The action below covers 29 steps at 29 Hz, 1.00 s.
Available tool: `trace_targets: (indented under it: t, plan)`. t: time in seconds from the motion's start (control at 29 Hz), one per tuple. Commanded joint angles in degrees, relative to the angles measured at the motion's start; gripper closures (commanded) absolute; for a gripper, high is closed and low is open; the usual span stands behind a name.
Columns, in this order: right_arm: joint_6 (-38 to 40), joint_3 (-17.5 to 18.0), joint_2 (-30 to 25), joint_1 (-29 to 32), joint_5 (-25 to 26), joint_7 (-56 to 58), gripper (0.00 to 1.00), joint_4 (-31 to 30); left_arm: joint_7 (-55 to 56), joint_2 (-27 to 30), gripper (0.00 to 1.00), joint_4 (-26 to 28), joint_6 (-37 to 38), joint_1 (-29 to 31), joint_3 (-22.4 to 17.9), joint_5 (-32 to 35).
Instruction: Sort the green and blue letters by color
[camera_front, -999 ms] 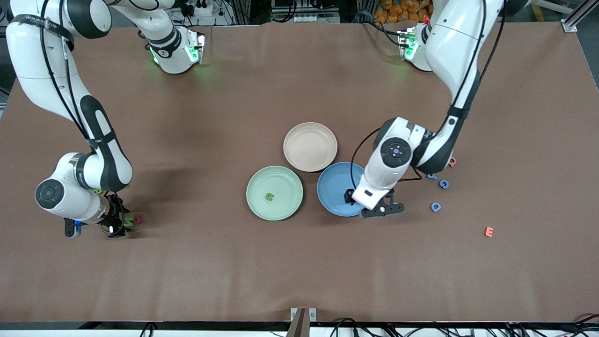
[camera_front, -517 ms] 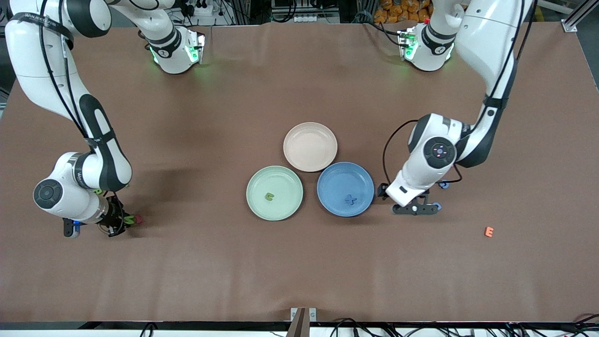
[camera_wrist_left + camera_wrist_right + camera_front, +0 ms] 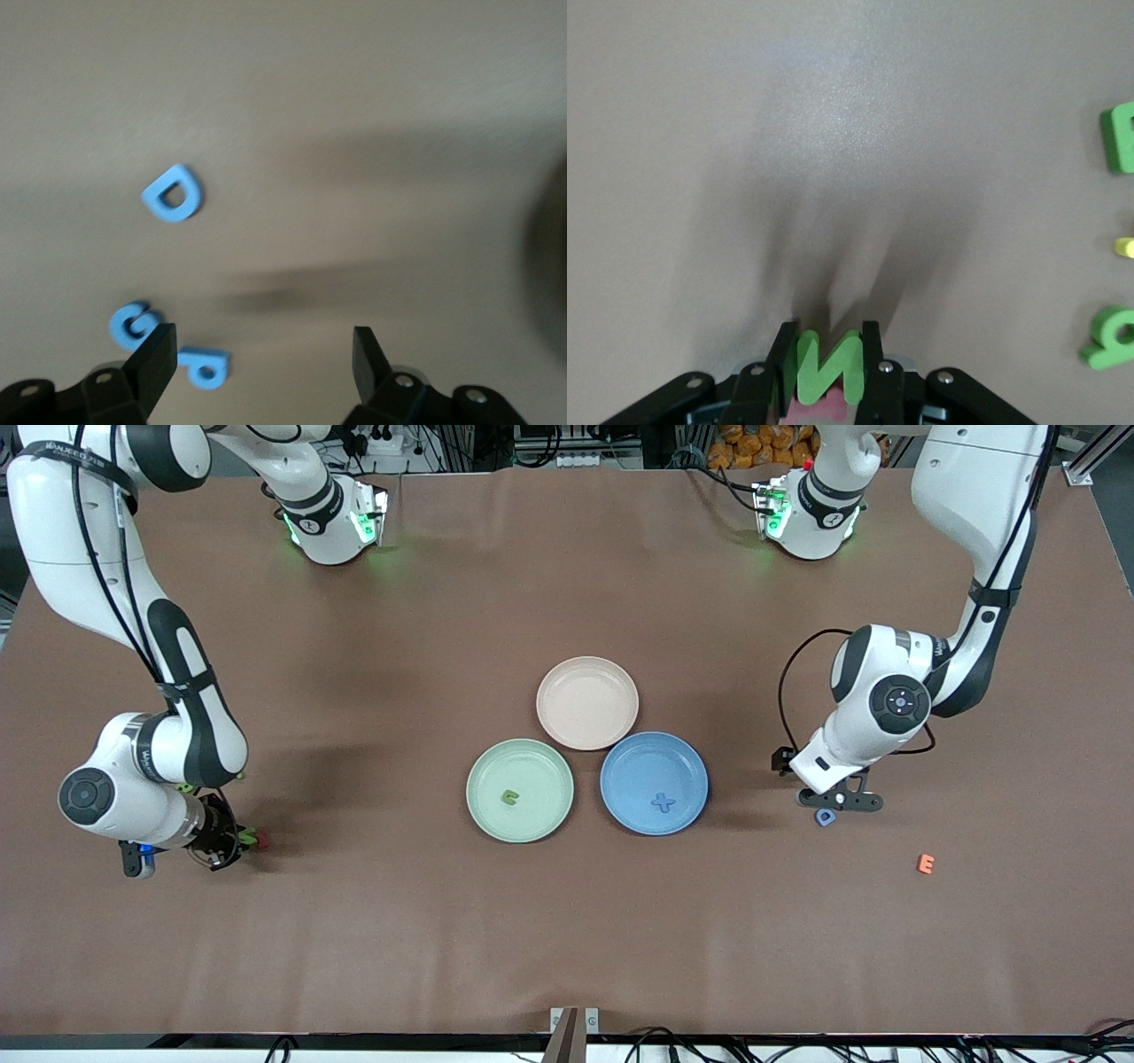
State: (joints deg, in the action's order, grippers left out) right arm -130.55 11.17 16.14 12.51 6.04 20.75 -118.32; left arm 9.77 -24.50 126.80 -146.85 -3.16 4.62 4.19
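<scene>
Two slips were foreseen: the green letter (image 3: 828,363), clamped by the right gripper (image 3: 826,350) at the right arm's end of the table, could be snagged on the red letter (image 3: 818,412) just beside it, and the left gripper (image 3: 261,350), spread open above the close-set blue letters (image 3: 173,193), could be closed on two.

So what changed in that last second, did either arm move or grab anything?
The left gripper swung from over the blue plate toward the left arm's end of the table and now hangs open by the blue D; the blue X lies uncovered in that plate. The right gripper barely shifted, shut on a green letter. The green plate, pink plate and orange E stayed put.
</scene>
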Motion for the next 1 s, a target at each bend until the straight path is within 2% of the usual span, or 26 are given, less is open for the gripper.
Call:
trace_targets:
  t: [0.0, 0.1, 0.28, 0.59, 0.96]
  plan:
    - [-2.7, 0.2, -2.1, 3.3, 0.6, 6.2, 0.11, -3.3, 0.2, -0.5, 0.75, -0.2, -0.7, 0.3, 0.1, -0.9]
    - [-4.1, 0.0, -2.1, 4.2, 1.0, 7.9, 0.13, -4.3, 0.2, -0.5, 0.75, -0.2, -0.7, 0.3, 0.1, -0.9]
    - [-6.6, 0.0, -1.5, 5.7, 5.3, 8.4, 0.17, -5.5, 0.2, -0.5, 0.77, -0.2, -0.7, 0.3, 0.1, -0.9]
    - [-10.7, 0.0, 1.3, 6.8, 5.7, 8.7, 0.24, -6.9, 0.2, -0.5, 0.84, -0.6, -0.6, 0.2, 0.1, -0.8]
    - [-14.7, -1.9, 4.7, 8.1, 7.1, 11.3, 0.27, -6.8, 0.1, -0.5, 0.9, -0.6, -0.6, 0.2, 0.1, -0.6]
